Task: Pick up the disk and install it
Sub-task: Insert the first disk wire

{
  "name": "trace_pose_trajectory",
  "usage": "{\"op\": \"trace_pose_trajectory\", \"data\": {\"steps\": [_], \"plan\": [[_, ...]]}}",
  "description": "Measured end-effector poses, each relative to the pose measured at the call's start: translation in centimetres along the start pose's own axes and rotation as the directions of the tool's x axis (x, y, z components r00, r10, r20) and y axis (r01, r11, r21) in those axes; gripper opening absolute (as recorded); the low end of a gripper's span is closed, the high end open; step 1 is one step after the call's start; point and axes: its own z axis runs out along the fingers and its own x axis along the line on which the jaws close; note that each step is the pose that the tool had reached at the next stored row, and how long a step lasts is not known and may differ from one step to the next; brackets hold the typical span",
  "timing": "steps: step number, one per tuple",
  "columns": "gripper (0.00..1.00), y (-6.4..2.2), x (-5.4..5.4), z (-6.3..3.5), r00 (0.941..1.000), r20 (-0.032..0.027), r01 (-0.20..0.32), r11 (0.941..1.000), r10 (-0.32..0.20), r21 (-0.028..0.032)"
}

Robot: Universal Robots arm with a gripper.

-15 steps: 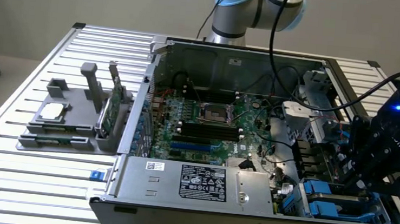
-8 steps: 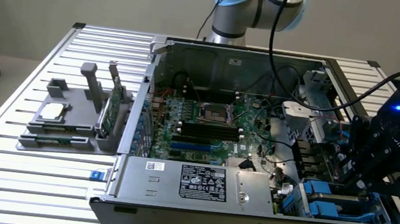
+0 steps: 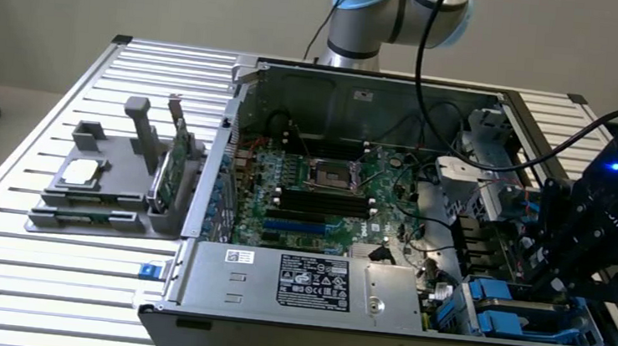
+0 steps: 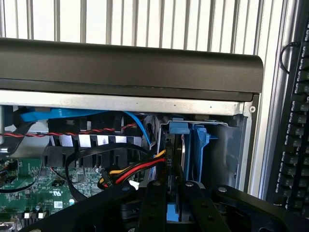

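The hand (image 4: 175,205) is seen in the wrist view with its two dark fingers (image 4: 153,208) drawn close together above the disk (image 4: 175,159), which stands on edge below them, its thin dark side and blue carrier rails facing the camera. The disk is shown lowered into the blue drive bay (image 4: 199,145) at the corner of the computer case (image 3: 311,286), with a blue tab at its far end. Just beside the bay, a bundle of red, yellow and black power wires (image 4: 133,170) is looped, and a blue data cable (image 4: 63,115) is run beneath the case's dark front panel (image 4: 130,67). In the exterior view, the hand (image 3: 552,274) is placed over the same bay (image 3: 521,313) at the case's corner toward the exterior view's right. The green motherboard (image 3: 319,195) is exposed in the middle of the case. A grey fixture (image 3: 106,185) carrying a square silver chip (image 3: 80,171) and an upright green circuit card (image 3: 181,166) is set on the slatted surface (image 3: 9,273) toward the exterior view's left. A black keyboard (image 4: 294,121) lies beyond the case.
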Motion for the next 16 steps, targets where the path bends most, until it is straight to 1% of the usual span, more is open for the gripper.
{"op": "trace_pose_trajectory", "data": {"steps": [7, 11, 16], "plan": [[0.17, 0.0, 0.03, 0.01, 1.0, 0.0, 0.001, 1.0, -0.001, 0.0], [0.17, 0.0, 0.03, 0.07, 1.0, -0.0019, 0.001, 1.0, -0.001, -0.0001], [0.17, 0.01, 0.03, 0.11, 1.0, -0.0023, 0.0, 1.0, 0.0, -0.0001]]}}
